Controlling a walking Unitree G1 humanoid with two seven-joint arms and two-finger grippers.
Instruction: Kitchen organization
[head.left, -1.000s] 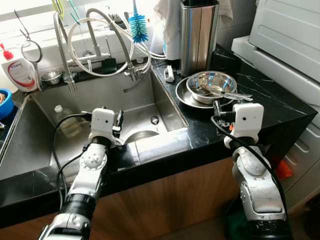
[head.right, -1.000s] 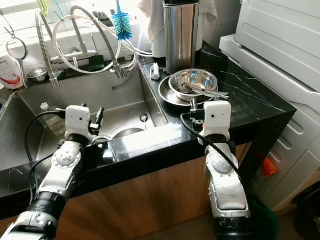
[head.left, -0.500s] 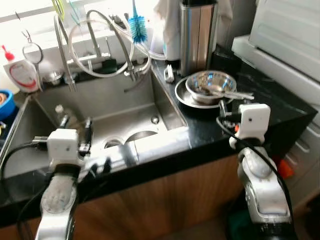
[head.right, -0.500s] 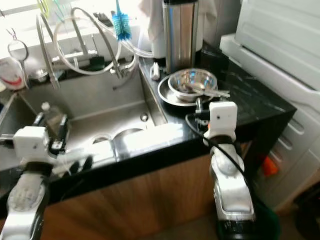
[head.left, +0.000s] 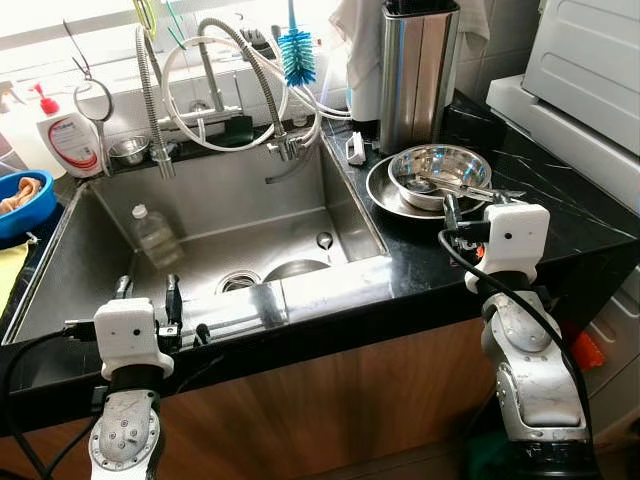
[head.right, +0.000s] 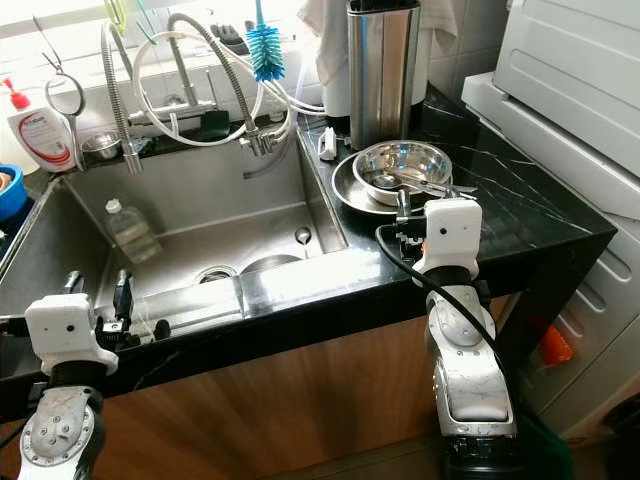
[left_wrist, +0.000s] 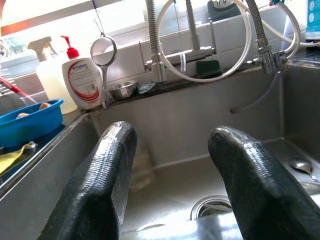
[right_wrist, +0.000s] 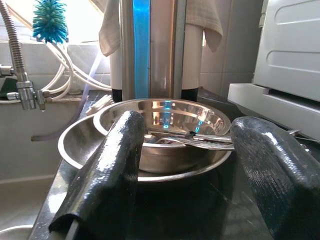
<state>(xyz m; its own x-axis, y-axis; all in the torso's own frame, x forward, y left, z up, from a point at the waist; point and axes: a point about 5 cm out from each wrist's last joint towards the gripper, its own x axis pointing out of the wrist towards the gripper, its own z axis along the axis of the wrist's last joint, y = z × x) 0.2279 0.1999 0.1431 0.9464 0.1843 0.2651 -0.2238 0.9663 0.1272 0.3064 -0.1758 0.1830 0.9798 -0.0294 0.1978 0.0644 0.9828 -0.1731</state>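
The landmark taken is the sink (head.left: 70, 250), a steel basin let into the black tabletop (head.left: 560, 215). The right gripper (right_wrist: 190, 165) is held above the tabletop just to the right of the sink, pointed at two nested steel bowls (head.left: 438, 172) with cutlery (right_wrist: 200, 141) laid across the upper one; its jaws are wide apart and hold nothing, and the bowls sit framed between them but apart from both fingers. The left gripper (left_wrist: 175, 185) hangs at the front left edge of the sink, aimed across the basin toward the taps (left_wrist: 187, 47); its jaws are likewise spread and empty. Inside the sink, a clear plastic bottle (head.left: 155, 235) lies toward the left rear, and a spoon (left_wrist: 299, 165) rests on the floor of the basin by the drain (head.left: 238, 282). Behind the sink stand a soap dispenser (head.left: 73, 140), a small steel cup (head.left: 128, 152) and a blue bottle brush (head.left: 297, 42); a tall steel canister (head.left: 415, 70) stands behind the bowls. In my judgement the step in hand is an approach with nothing yet grasped. The right arm appears best placed: the next move would call for advancing until one finger passes over the bowl rim, then closing. The loose cutlery may slide or tip if the bowls are lifted askew.
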